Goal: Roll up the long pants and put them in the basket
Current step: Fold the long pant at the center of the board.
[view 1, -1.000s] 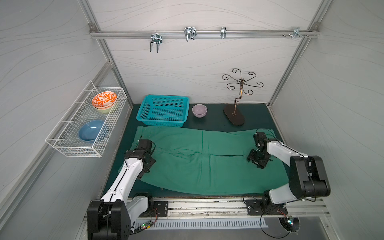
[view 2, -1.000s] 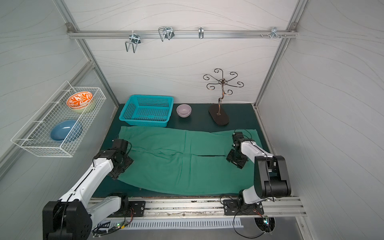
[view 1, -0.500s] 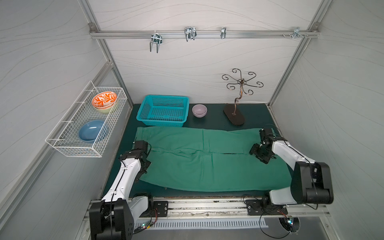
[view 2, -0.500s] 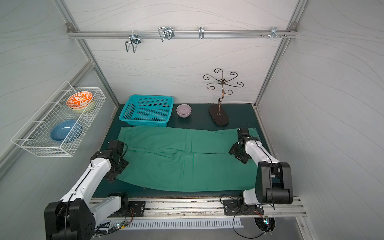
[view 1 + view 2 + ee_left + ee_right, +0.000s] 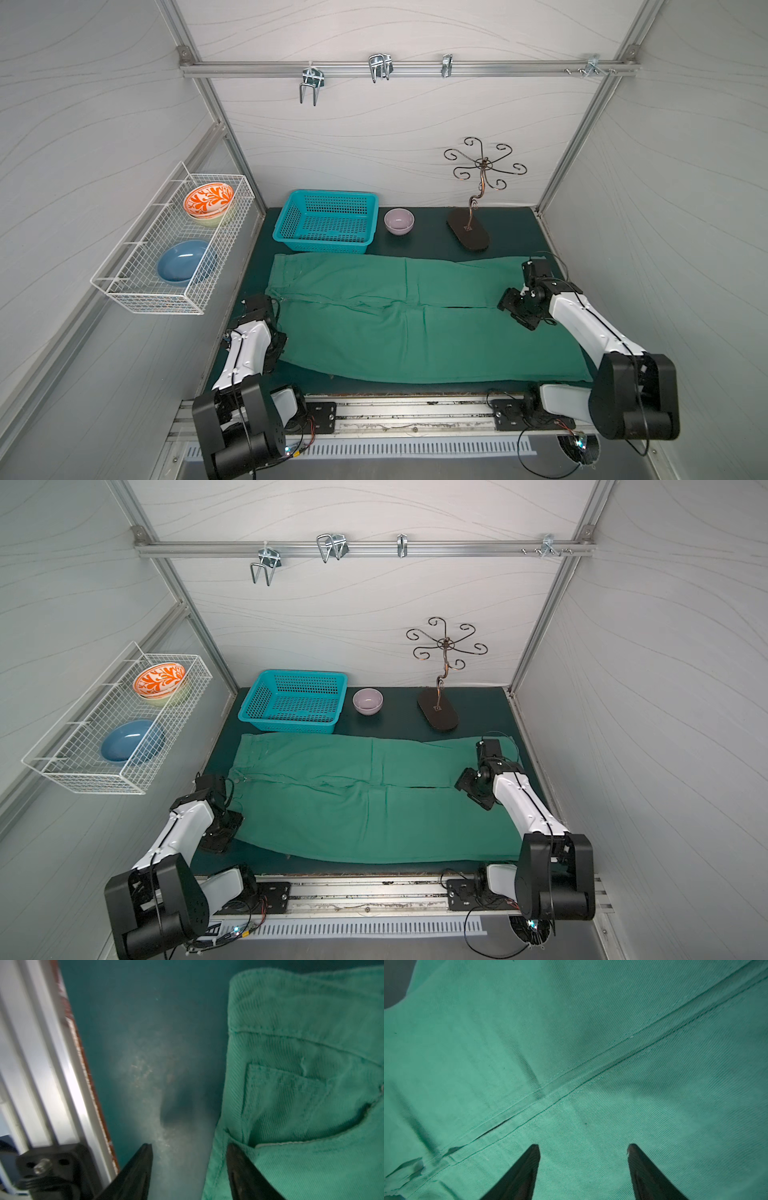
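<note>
Evidently nothing was rolled yet: the long pants (image 5: 395,328) lay flat across the mat (image 5: 511,232), waist left. Our left gripper (image 5: 189,1146) straddled the waistband edge, jaws apart; our right gripper (image 5: 583,1146) hung spread, empty, over the 2 legs.

Robotics lab booth: white panel walls (image 5: 395,124), aluminium framing (image 5: 407,69), mounting rail (image 5: 399,420).

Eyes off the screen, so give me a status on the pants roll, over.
Left gripper open at waistband edge. Right gripper open over the legs. Long pants flat, unrolled. Basket beside waist.
</note>
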`<action>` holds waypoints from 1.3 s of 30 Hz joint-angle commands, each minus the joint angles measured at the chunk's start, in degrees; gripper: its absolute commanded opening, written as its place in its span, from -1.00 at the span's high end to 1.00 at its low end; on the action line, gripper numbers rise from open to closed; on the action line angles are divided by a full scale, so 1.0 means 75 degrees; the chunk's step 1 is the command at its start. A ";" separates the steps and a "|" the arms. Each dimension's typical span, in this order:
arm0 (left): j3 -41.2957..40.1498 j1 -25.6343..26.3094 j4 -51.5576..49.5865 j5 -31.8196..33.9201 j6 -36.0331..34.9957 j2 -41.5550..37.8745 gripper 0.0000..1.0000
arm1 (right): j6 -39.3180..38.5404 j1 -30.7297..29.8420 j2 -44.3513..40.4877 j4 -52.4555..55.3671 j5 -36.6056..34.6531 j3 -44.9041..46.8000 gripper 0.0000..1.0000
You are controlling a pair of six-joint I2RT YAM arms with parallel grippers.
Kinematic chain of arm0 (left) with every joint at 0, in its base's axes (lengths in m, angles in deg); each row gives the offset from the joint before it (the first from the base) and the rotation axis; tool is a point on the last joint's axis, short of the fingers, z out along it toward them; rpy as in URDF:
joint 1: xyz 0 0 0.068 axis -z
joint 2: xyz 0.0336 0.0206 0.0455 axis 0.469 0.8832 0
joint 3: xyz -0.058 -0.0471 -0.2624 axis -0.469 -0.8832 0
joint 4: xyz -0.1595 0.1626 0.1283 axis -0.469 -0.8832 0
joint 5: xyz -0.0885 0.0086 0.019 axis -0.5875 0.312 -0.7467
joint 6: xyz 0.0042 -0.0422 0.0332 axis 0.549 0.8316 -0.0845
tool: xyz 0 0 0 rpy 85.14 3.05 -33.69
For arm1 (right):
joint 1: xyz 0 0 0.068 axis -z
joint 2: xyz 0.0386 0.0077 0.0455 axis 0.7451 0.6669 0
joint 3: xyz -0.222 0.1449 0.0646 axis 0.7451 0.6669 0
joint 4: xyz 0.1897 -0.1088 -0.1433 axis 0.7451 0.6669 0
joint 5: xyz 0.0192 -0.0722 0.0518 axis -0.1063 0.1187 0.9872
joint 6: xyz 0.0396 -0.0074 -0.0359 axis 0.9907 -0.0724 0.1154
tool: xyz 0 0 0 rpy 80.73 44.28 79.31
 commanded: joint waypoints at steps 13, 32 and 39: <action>-0.0168 -0.0030 0.1330 -0.0652 -0.0343 0.0491 0.53 | 0.0279 0.0348 -0.0941 0.0427 0.0242 0.0438 -0.42; 0.0235 -0.0027 0.0476 -0.0220 -0.0586 0.0276 0.35 | 0.0337 0.0577 -0.1366 0.0704 0.0312 0.0640 -0.42; 0.0253 -0.0023 0.0823 -0.0321 -0.0775 0.0311 -0.12 | 0.0305 0.0635 -0.1349 0.0667 0.0323 0.0701 -0.42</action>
